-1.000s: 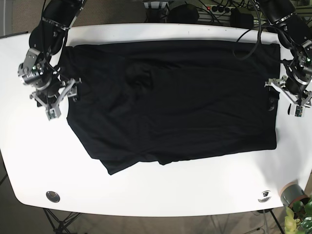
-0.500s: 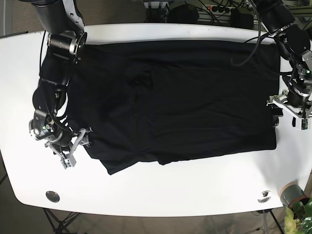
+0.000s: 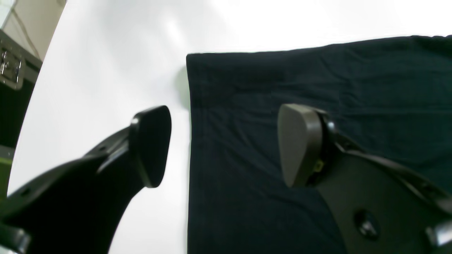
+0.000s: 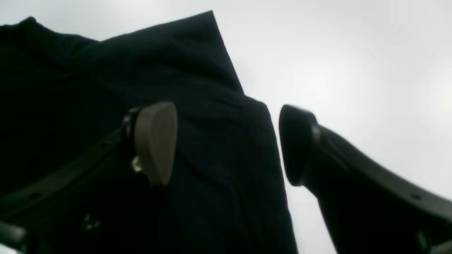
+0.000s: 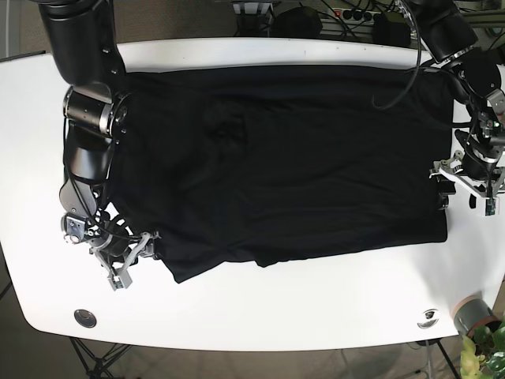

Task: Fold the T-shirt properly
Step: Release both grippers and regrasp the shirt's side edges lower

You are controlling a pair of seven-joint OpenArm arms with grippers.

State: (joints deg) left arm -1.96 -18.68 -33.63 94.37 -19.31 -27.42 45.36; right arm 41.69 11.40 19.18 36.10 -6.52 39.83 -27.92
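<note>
T-shirt (image 5: 284,162) spread nearly flat across white table (image 5: 260,304), already folded in half lengthwise. Left gripper (image 3: 222,144) spread wide, straddling hem edge; right gripper (image 4: 227,143) likewise spread over sleeve corner. Grasping and further folds remaining, by appearances.

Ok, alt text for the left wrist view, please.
The open left gripper straddles the side edge of a black T-shirt, one finger over the white table, the other over the cloth. The shirt's corner lies flat just beyond.
</note>
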